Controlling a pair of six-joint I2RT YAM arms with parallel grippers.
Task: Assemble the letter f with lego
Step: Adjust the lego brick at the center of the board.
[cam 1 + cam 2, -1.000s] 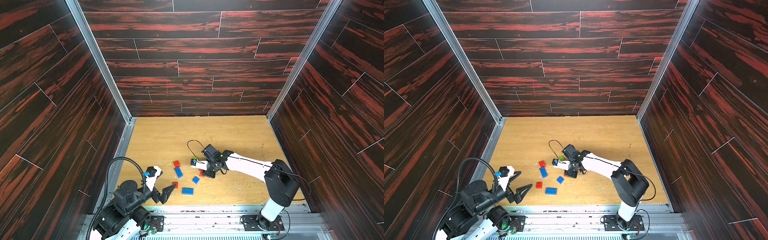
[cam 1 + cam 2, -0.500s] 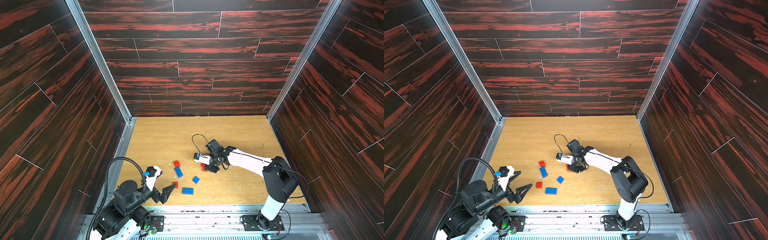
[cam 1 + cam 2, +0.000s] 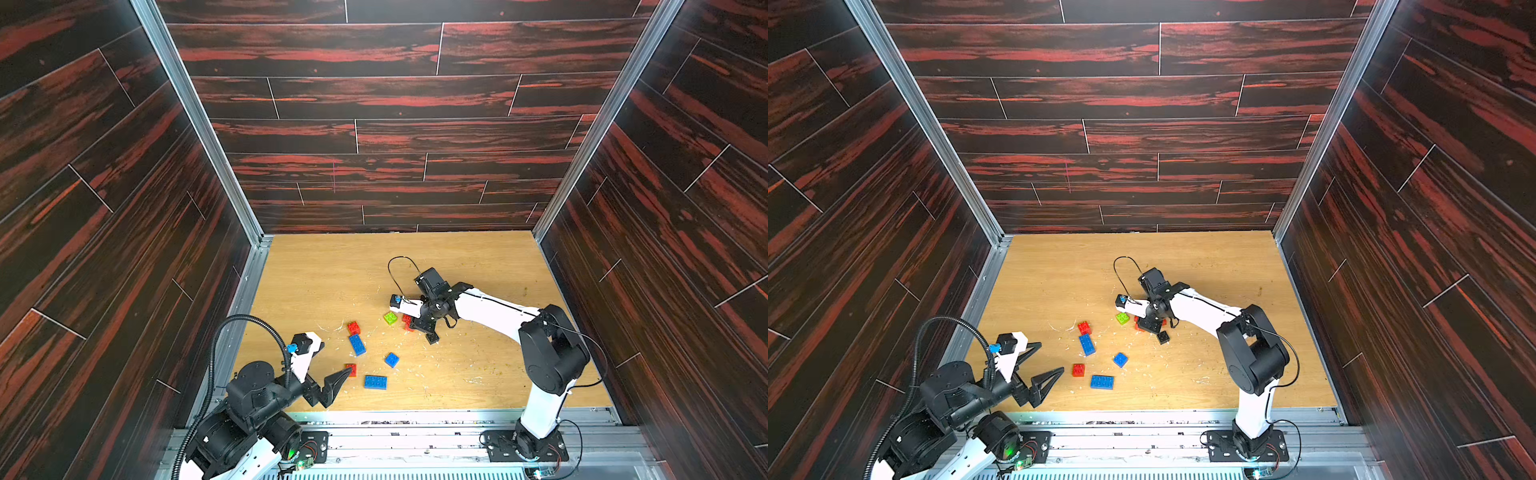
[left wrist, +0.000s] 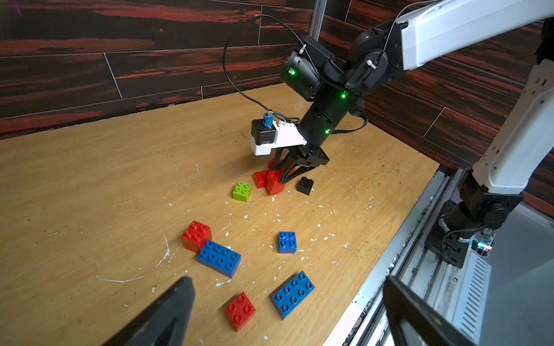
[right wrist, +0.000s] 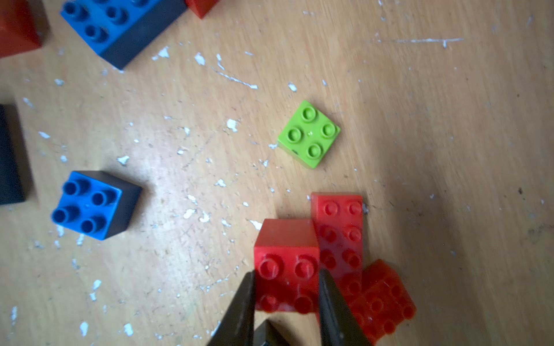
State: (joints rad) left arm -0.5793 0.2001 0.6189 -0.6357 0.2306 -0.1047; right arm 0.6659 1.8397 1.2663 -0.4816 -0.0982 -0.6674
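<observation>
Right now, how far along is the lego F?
Early. Done: red oblong brick and skewed red brick lie together, no F yet. In hand: right tool shut on red square brick beside them; left tool open, empty. Left: lime brick, black brick, three blue bricks, two red bricks loose.

White flecks [image 5: 232, 124] litter the light wooden tabletop [image 3: 332, 270], walled by dark red-streaked panels [image 3: 374, 95].

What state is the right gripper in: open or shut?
The right gripper is shut on the red square brick: its fingers press the brick's opposite sides.
</observation>
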